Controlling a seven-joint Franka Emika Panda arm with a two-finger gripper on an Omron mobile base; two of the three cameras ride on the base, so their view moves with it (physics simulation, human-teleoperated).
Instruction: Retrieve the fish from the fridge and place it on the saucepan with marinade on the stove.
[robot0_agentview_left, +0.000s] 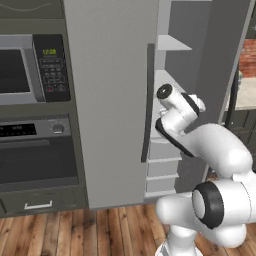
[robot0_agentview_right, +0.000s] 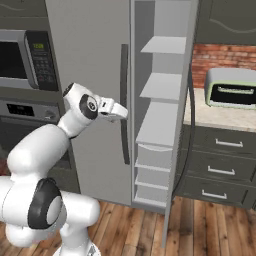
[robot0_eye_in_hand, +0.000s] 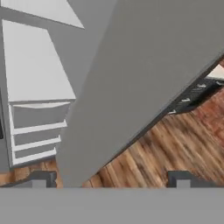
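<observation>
The fridge (robot0_agentview_right: 90, 75) stands between the microwave (robot0_agentview_left: 30, 67) and oven (robot0_agentview_left: 35, 155) on its left and a counter (robot0_agentview_right: 220, 117) with drawers (robot0_agentview_right: 220, 170) on its right. A toaster oven (robot0_agentview_right: 231, 89) sits on that counter. The fridge's right door (robot0_agentview_right: 180, 125) stands open, with shelves (robot0_agentview_right: 162, 85) inside above what seem to be bins (robot0_agentview_right: 152, 172).

Left base view: from behind and left of the arm, facing forward at the fridge (robot0_agentview_left: 115, 100), its right door open, with the microwave (robot0_agentview_left: 30, 67) and oven (robot0_agentview_left: 40, 160) on the left. Right base view: from behind and right, same fridge (robot0_agentview_right: 90, 75) and white shelves (robot0_agentview_right: 160, 85), plus a counter (robot0_agentview_right: 220, 117) at right. Hand view: close, tilted, looking along the open door (robot0_eye_in_hand: 144, 74) down to the shelves (robot0_eye_in_hand: 37, 65) and wooden floor (robot0_eye_in_hand: 166, 144).
</observation>
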